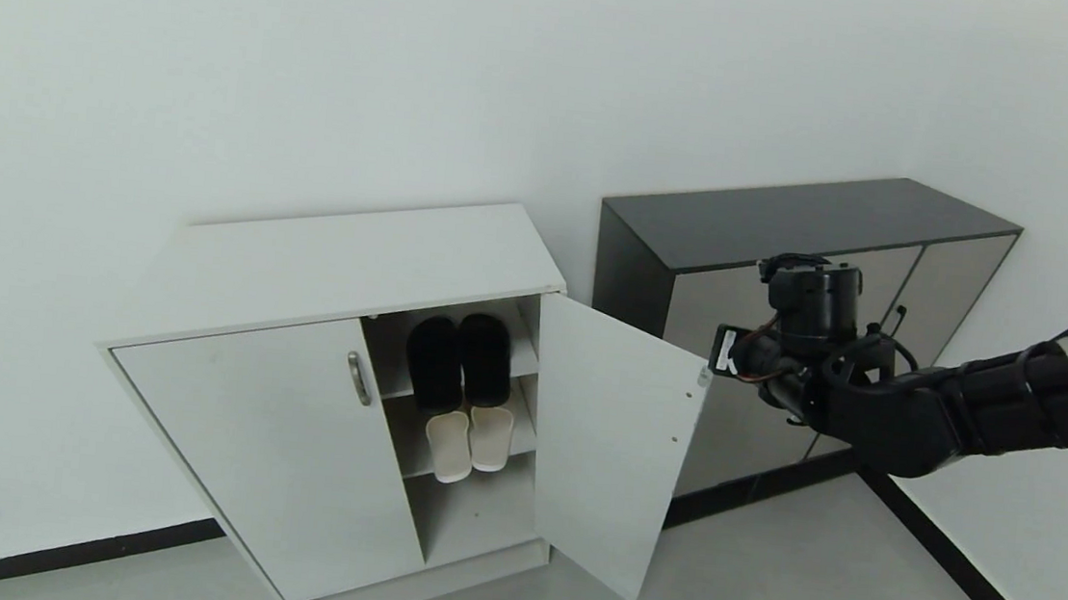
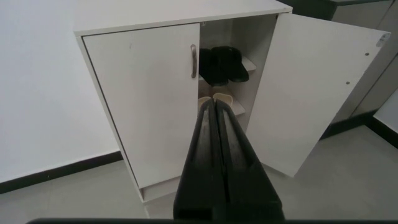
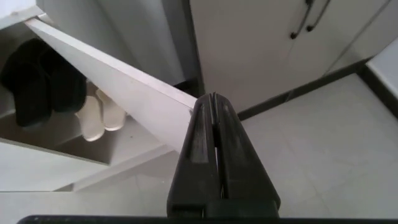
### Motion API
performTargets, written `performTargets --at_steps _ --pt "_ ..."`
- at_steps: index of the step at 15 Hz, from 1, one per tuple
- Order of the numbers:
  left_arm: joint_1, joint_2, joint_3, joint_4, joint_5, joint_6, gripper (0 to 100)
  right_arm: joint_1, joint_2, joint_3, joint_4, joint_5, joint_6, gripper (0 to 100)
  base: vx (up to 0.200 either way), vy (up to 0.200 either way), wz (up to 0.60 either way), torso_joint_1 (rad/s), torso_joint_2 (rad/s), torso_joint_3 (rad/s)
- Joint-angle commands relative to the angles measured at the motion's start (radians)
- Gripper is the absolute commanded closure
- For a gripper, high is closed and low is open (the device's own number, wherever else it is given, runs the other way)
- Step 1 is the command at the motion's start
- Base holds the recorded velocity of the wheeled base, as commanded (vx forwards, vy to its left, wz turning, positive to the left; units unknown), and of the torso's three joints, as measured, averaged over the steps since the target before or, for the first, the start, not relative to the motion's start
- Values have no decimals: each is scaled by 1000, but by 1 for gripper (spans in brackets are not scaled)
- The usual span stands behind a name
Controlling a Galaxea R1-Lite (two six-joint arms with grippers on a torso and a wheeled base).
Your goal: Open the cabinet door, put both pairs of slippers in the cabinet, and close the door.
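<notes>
Black slippers (image 1: pixel 459 361) and white slippers (image 1: pixel 471 439) already sit on the cabinet (image 1: pixel 354 255) shelves, but the right end effector (image 3: pixel 214 99), fingers pressed together right by the open door (image 1: pixel 613 442) edge, could slip off mid-push and leave it ajar imo.

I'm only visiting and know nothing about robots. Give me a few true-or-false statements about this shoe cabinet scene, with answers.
1. The black slippers and white slippers are both inside the cabinet. True.
2. The black slippers sit on the shelf below the white slippers. False: they are on the shelf above.
3. The left door is shut and the right door stands open. True.
4. The right gripper holds a slipper. False: it is closed on nothing, beside the right door's edge.
</notes>
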Motion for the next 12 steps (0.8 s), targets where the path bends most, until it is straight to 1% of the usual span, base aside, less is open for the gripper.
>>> performTargets --at_steps 1,6,7,10,12 --pt "0 0 0 0 0 0 100 -34 64 -41 -4 27 9 100 0 0 0 0 0 0" --pt "0 0 0 0 0 2 100 -52 124 -76 -22 81 8 100 0 0 0 0 0 0" --pt "0 0 0 0 -3 2 100 -61 144 -92 -22 82 9 100 0 0 0 0 0 0" --pt "0 0 0 0 -5 4 100 -92 181 -110 -37 139 11 100 0 0 0 0 0 0" --pt "0 0 0 0 -5 4 100 -109 203 -127 -39 148 11 100 0 0 0 0 0 0"
